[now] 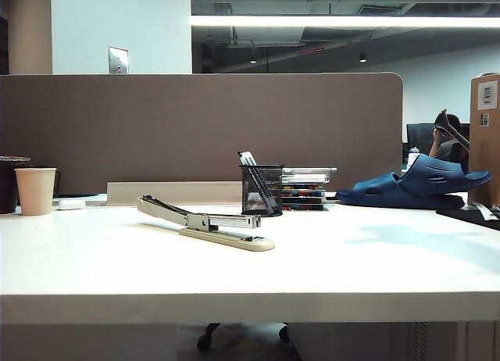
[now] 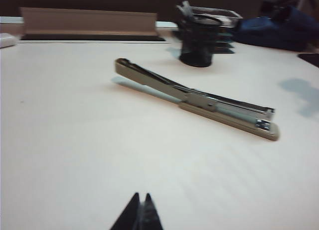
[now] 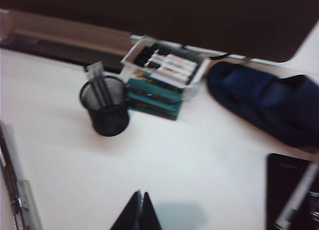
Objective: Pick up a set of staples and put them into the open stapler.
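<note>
Standing behind stapler, pen cup; both claws pinched closed.

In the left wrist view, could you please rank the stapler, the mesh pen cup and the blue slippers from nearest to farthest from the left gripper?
From the shut left gripper:
1. Stapler, lying mid-table.
2. Pen cup, behind the stapler.
3. Slippers, at the back edge, beyond the cup.
</note>
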Motion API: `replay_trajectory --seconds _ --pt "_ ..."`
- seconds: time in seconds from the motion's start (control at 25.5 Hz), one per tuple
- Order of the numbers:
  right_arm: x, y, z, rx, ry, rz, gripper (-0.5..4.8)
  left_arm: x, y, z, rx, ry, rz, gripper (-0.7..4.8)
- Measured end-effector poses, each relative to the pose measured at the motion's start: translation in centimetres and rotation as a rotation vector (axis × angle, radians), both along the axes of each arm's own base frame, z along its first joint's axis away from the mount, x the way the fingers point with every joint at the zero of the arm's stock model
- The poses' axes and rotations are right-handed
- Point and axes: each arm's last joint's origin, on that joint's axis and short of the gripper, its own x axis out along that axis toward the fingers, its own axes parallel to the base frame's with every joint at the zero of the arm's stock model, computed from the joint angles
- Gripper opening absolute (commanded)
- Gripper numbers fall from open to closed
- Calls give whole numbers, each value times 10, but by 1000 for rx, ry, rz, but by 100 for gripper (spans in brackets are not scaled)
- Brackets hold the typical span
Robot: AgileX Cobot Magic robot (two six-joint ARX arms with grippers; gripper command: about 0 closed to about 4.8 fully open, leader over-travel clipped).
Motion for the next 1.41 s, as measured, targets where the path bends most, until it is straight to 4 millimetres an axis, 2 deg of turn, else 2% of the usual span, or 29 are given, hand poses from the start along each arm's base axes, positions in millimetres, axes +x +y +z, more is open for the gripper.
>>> replay_trajectory --seconds 0.16,0.2,0.27,0.43,0.63,0.74,0.82,1.06,1.1,1.21,1.25,1.41 --pt "-29 -34 24 -10 -58 -78 -6 1 2 0 9 -1 76 -6" --pt "-41 -50 31 -10 -77 -120 -6 1 3 0 13 -1 101 -6" --pt "-61 -68 33 -11 -94 -179 -6 1 3 0 14 -1 120 -6" --pt "-91 -84 28 5 -118 -213 -6 1 3 0 15 -2 122 -6" --pt "-120 -93 -5 14 -90 -233 -6 1 3 1 14 -11 124 -6" --pt "-136 -91 -22 45 -103 -184 -6 1 3 2 12 -24 124 -6" --pt "-158 -88 -48 82 -124 -131 -6 1 3 3 12 -30 124 -6" --pt "-187 -87 -81 126 -179 -134 -6 1 3 4 10 -40 124 -6" --pt "-193 -87 -92 126 -195 -132 -6 1 3 4 10 -40 124 -6" --pt "-201 -87 -123 127 -218 -127 -6 1 3 4 10 -43 124 -6" --pt "-205 -86 -139 128 -225 -127 -6 1 3 5 9 -51 124 -6" --pt "-211 -86 -158 135 -262 -126 -6 1 3 5 8 -59 124 -6"
